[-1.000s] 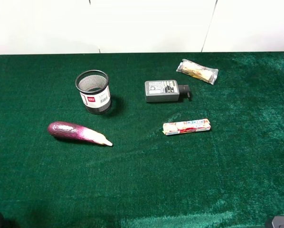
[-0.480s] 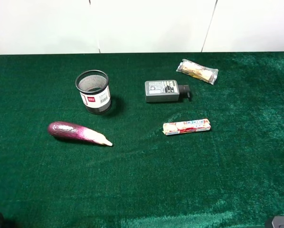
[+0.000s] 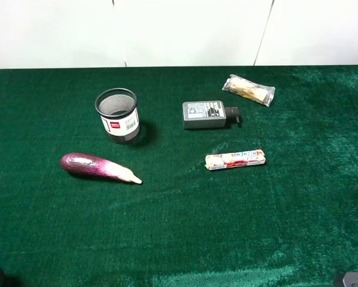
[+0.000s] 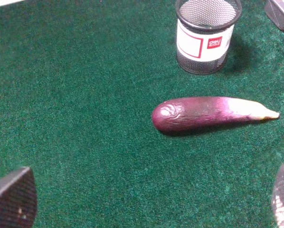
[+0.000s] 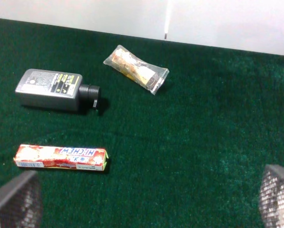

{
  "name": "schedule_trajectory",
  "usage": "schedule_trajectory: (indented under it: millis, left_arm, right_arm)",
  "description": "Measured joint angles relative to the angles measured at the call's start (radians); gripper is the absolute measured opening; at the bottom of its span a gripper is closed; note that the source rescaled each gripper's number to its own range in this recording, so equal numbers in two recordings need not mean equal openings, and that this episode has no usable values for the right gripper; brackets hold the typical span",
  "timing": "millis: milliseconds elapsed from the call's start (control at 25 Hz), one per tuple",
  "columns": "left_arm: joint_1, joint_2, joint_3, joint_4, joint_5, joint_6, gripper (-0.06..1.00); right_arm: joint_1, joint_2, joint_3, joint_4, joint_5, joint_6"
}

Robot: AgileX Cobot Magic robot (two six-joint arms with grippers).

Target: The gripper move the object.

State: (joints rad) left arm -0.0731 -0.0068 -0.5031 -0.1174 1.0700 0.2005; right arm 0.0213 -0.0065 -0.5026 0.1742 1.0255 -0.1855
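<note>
The candy roll (image 3: 235,159) lies flat on the green desk (image 3: 185,239), right of centre, its long axis running left to right with a slight tilt. It sits just near of the grey pump bottle (image 3: 204,114) and well apart from the clear snack packet (image 3: 248,89) at the far right.

In the right wrist view the roll (image 5: 61,157) lies ahead of the right gripper (image 5: 146,209) and off to its left, close to the left-hand one of the two fingers (image 5: 16,202) whose tips show at the frame's corners. Those fingers stand wide apart and hold nothing. The roll's length lies across the gap between them, so I judge a turn of the wrist would be needed to close across its narrow side.

The left gripper (image 4: 146,204) is likewise spread wide and empty, facing the purple eggplant (image 4: 208,113) and the mesh pen cup (image 4: 206,34). The right arm looks the nearer to the roll.

The wrapper's print reads "HI-CHEW", seen upside down from the right wrist. The cup's white label carries a red "deli" logo. The bottle's label text is too small to read.
</note>
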Motion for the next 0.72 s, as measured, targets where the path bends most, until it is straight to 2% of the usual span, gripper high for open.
schedule_trajectory:
  millis: [720]
  left_arm:
    - [0.0, -0.001, 0.0, 0.0, 0.0, 0.006, 1.0]
  right_arm:
    - [0.0, 0.0, 0.0, 0.008, 0.0, 0.0]
